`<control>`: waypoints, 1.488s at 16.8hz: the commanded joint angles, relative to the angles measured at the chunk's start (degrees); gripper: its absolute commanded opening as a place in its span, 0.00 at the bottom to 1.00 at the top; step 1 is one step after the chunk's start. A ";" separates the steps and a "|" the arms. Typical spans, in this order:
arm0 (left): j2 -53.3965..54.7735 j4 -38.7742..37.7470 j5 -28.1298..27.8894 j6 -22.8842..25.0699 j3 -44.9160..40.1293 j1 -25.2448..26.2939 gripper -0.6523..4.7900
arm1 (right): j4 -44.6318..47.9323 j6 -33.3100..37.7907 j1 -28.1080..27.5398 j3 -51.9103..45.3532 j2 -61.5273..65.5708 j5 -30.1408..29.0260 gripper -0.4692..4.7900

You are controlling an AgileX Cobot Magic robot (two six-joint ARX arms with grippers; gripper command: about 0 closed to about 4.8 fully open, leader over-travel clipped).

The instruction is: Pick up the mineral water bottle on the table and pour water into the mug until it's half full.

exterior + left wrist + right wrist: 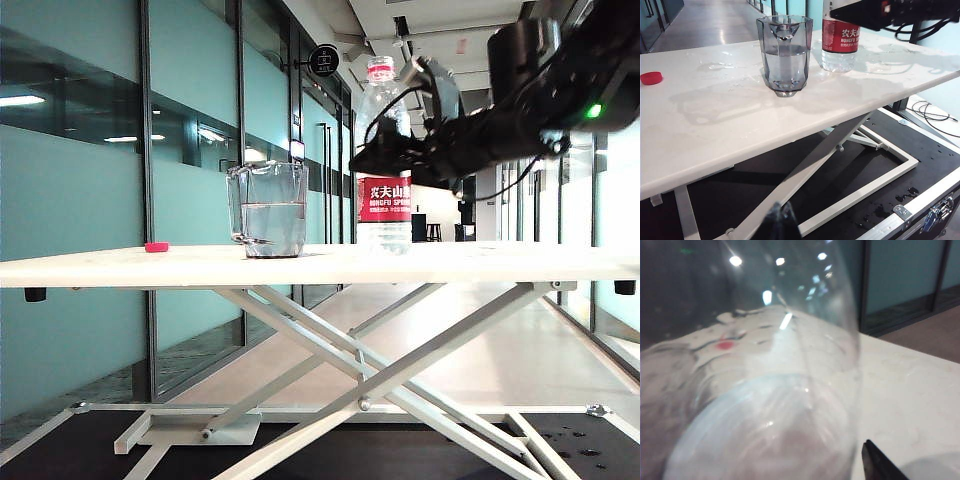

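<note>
The mineral water bottle stands upright on the white table, just right of the mug, and there is no cap on its neck. The clear faceted mug holds water to about mid height. My right gripper reaches in from the right around the bottle's upper body. In the right wrist view the bottle fills the left two thirds of the picture. One dark finger stands slightly off its side, so the jaws are open. My left gripper hangs low in front of the table, its tips together, holding nothing.
A red cap lies on the table's left part, well left of the mug. Water drops dot the tabletop. Under it are the white scissor legs, a black case floor with a metal latch, and cables.
</note>
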 commanded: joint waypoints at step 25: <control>0.07 8.13 -6.08 -1.62 0.11 0.02 0.11 | -36.79 -1.27 -4.74 -56.61 -101.11 19.47 0.09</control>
